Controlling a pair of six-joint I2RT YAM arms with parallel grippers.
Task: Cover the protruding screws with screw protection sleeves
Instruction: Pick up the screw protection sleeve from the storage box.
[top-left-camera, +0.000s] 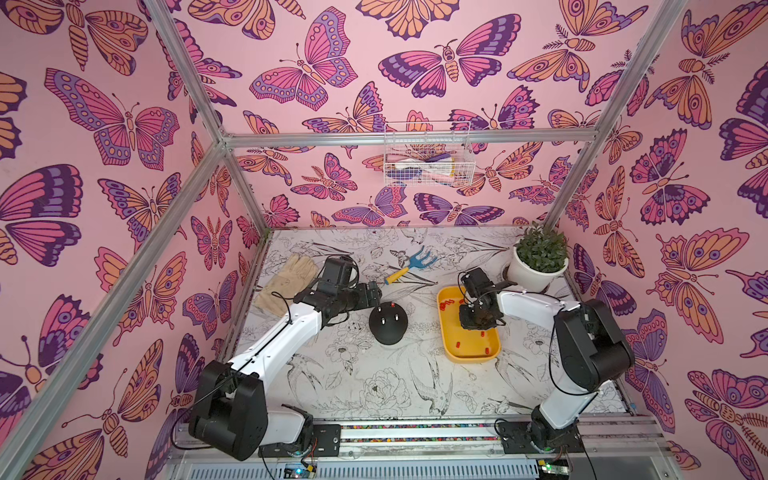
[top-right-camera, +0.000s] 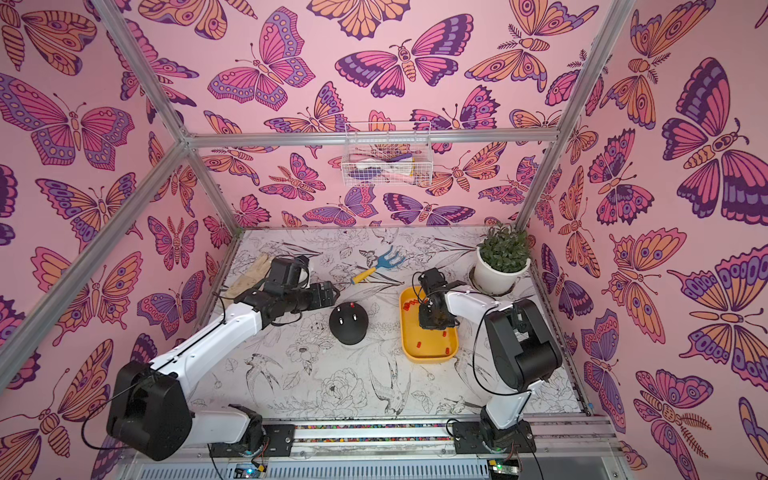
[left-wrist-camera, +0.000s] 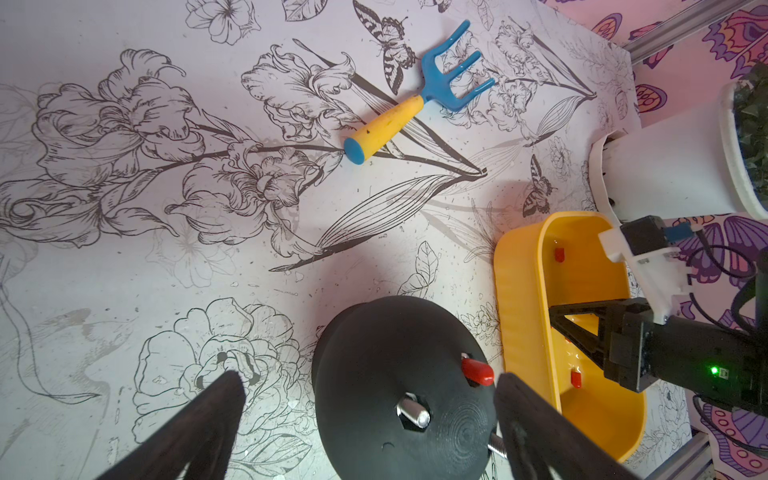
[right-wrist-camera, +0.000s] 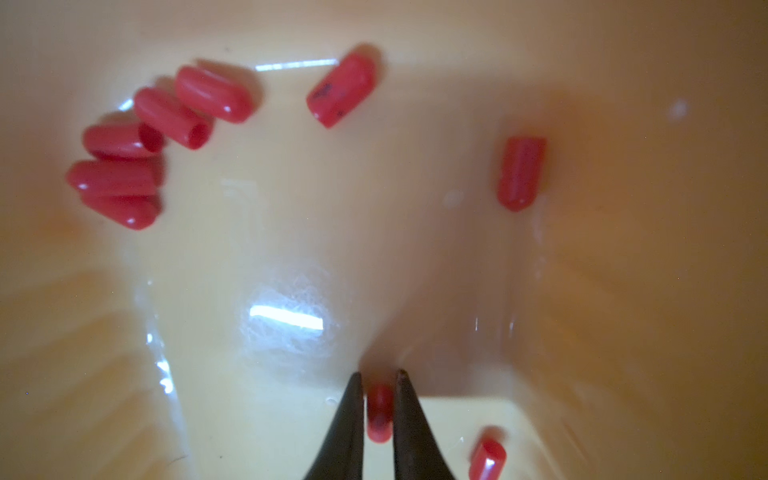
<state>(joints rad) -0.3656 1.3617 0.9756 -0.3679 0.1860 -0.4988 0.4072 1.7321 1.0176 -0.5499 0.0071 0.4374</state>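
Right gripper (right-wrist-camera: 379, 374) straddles a red sleeve (right-wrist-camera: 379, 415), visible only in its wrist view; left gripper (left-wrist-camera: 370, 375) stands wide apart

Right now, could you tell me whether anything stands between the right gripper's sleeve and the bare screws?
Only the yellow tray's wall facing the dome; the sleeve between the right gripper's open fingers must clear it. The open left gripper hovers by the dome, off that path.

My booth view.
Pink butterfly-print wall panels (top-left-camera: 104, 124) enclose three sides, silver aluminium frame bars (top-left-camera: 311, 140) edge them, a white wire basket (top-left-camera: 428, 166) hangs on the back wall, and the bench (top-left-camera: 340, 395) carries black-and-white flower drawings.
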